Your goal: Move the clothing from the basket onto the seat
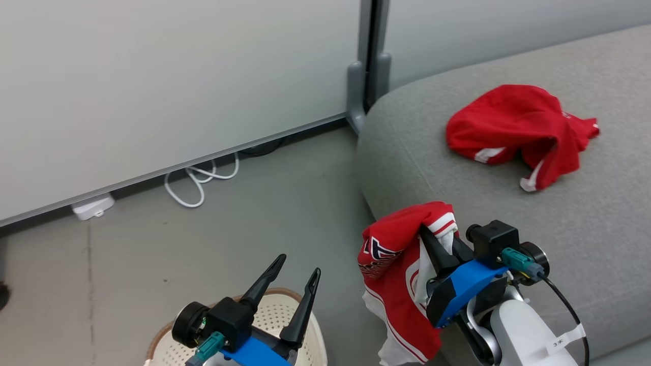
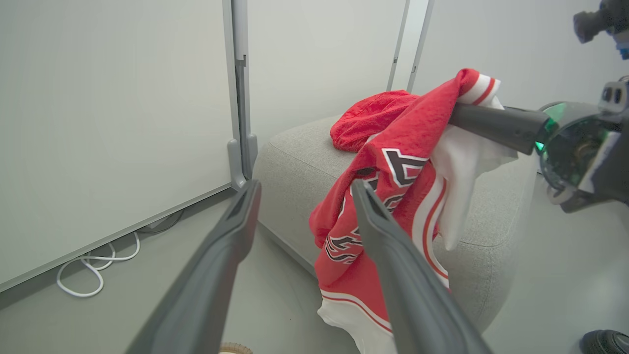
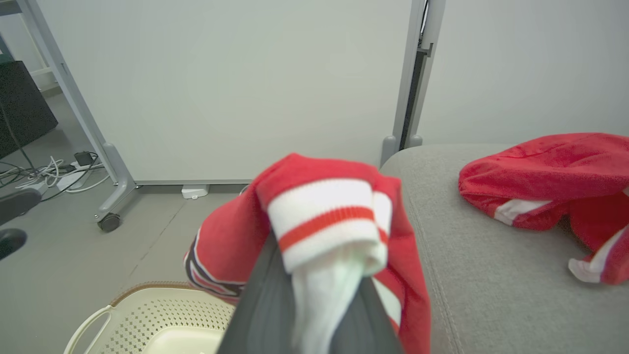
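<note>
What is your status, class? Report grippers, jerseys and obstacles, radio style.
Left gripper open, empty. Right gripper shut on one jersey, hanging at sofa edge. Other jersey lying on sofa. No obstacle seen.

We see two long, dark, tapering fingers on the left gripper [image 1: 299,264] and on the right gripper [image 1: 430,241]. On the right wrist sits a blue bracket [image 1: 465,284]. Above the bracket is a boxy black camera block [image 1: 493,239]; beside the bracket a teal plug [image 1: 519,262] feeds a thin black cable [image 1: 564,304]. Below the bracket, the white forearm [image 1: 521,330] wears a white tag [image 1: 564,343] with small dark marks.
</note>
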